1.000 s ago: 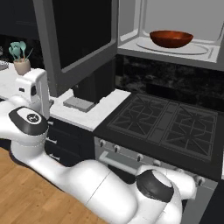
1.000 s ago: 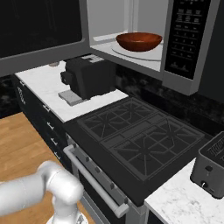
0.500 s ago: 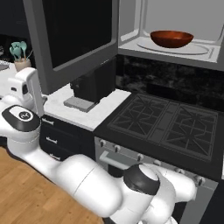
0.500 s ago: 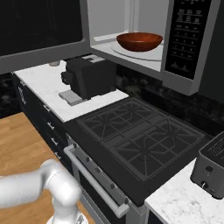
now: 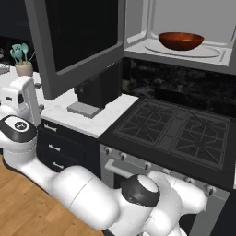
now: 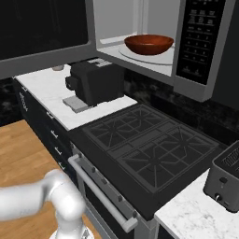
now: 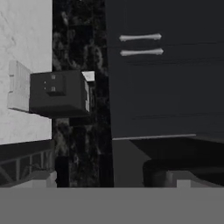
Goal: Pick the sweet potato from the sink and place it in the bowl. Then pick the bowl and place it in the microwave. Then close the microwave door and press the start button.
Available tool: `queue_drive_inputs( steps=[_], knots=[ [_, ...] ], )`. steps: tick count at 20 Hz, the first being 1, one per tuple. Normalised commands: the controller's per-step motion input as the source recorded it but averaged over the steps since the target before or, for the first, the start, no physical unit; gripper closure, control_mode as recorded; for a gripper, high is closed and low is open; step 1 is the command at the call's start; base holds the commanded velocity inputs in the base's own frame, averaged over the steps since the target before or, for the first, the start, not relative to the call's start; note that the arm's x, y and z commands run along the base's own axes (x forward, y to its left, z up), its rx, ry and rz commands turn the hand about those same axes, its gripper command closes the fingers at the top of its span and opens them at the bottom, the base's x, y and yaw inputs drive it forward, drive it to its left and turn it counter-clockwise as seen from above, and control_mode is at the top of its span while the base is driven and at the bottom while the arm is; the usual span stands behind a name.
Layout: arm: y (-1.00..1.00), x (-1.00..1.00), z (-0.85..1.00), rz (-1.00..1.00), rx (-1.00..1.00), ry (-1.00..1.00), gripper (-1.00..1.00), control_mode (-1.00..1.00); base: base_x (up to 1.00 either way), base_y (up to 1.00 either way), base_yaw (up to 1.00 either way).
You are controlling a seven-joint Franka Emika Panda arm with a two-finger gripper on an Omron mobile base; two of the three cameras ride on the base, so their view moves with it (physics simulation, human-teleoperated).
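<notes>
Bowl first: the wide, shallow, glossy reddish-brown wooden bowl (image 5: 180,40) sits on the round glass turntable (image 6: 148,54) inside the wide grey-framed over-range microwave (image 6: 201,51), roughly at the middle of the pale cavity, with bare floor showing between it and the cavity's front lip. Whether the sweet potato lies inside it cannot be told from these angles. The large dark glass microwave door (image 5: 80,41) with its grey frame stands swung wide open, reaching out over the white marble tabletop (image 5: 60,109) and hanging above the boxy black coffee machine (image 6: 93,81), which sits near the tabletop's right edge beside the black gas cooktop (image 6: 149,149) (the grates carry nothing). A dark toaster (image 6: 228,179) stands on the marble at the cooktop's far right edge, and a pale pot of teal utensils (image 5: 22,60) stands at the tabletop's back left. The white arm (image 5: 69,193) bends low in front of the oven, its hand end raised beside the tabletop's front edge, to the left of the door's free edge. In the hand view dark cabinet fronts with two pale bar handles (image 7: 141,44) show; the pincer's state cannot be told.
</notes>
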Motion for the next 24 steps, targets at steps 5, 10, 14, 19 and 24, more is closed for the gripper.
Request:
queue_drive_inputs(
  steps=[5, 10, 14, 19, 24],
  knots=[
    [0.24, 0.62, -0.15, 0.0, 0.0, 0.0, -1.0, -1.0, 0.0, 0.0, 0.0],
    [-0.52, 0.57, 0.06, 0.0, 0.04, 0.0, -1.0, -1.0, 0.0, 0.0, 0.0],
    [-0.9, 0.21, 0.18, 0.0, 0.08, 0.0, -1.0, -1.0, 0.0, 0.0, 0.0],
    [-0.92, 0.01, 0.2, 0.0, 0.12, 0.0, -1.0, -1.0, 0.0, 0.0, 0.0],
    [-0.94, -0.13, 0.32, 0.0, 0.15, 0.0, -1.0, -1.0, 0.0, 0.0, 0.0]
  ],
)
